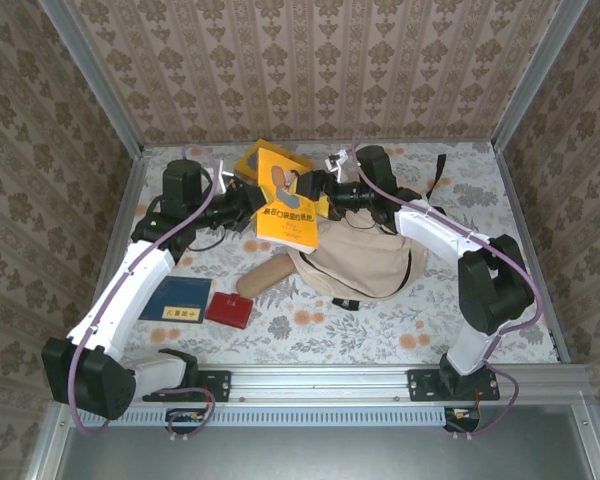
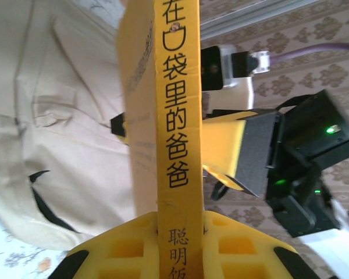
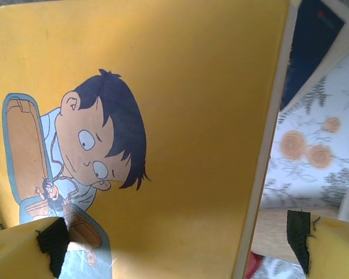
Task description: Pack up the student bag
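Note:
A yellow picture book (image 1: 285, 205) is held upright above the table's middle. My left gripper (image 1: 248, 200) is shut on it; in the left wrist view the yellow jaws (image 2: 177, 218) clamp its spine (image 2: 174, 116). My right gripper (image 1: 322, 190) faces the book from the right and is open. Its fingers (image 3: 23, 253) stand wide apart on either side of the cover (image 3: 192, 116), with the book's edge between them. The student bag (image 1: 365, 262), beige and slumped, lies below and to the right of the book, and its cream fabric (image 2: 58, 116) shows behind the spine.
A tan pouch (image 1: 265, 272) lies left of the bag. A blue book (image 1: 175, 300) and a small red case (image 1: 230, 310) sit on the floral cloth near the left arm. Patterned walls enclose the table on three sides.

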